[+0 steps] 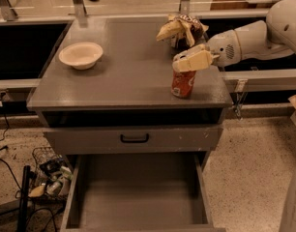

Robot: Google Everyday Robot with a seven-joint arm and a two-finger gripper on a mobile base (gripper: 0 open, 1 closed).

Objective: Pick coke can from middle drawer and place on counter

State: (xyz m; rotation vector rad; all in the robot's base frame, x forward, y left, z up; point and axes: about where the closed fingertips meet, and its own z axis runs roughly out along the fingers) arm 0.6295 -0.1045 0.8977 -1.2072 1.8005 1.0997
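Red coke can (183,84), white-marked, upright on grey counter (128,71), top under claw (183,65); grip unclear.

My single arm (257,37) comes in from the right edge of the view. It is white and rounded, and it reaches leftward on a slight downward slope. A large, bulbous joint (286,18) sits at the upper right. From there the forearm narrows to a wrist (229,50) with a small perforated patch on its side. The cream-coloured end effector (194,61) extends left from the wrist and lies roughly level. It sits above the right front part of the table (128,81), right at the top of the upright coke can (183,85), and hides the can's rim. A pale, curved part of my body (293,207) shows along the lower right edge.
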